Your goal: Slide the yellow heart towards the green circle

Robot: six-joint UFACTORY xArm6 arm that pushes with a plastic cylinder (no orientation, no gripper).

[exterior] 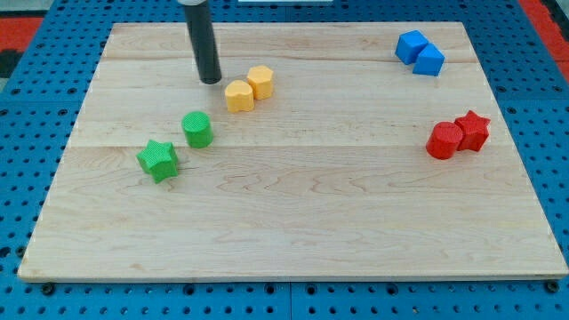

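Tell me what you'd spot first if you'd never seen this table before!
First, my tip, the end of a dark rod coming down from the view's top, just left of the yellow heart and yellow hexagon. Below them sit the green circle and green star. Far right: two blue blocks up top, and a red circle touching a red star.

- Only one view is given, so no part is shared with a second view.
- The board (293,222) is seen from above and from the front, looking down at a slant.
- The whole board is fitted in, so it is seen from a middle distance.
- The blue pegboard (27,178) is seen around it.
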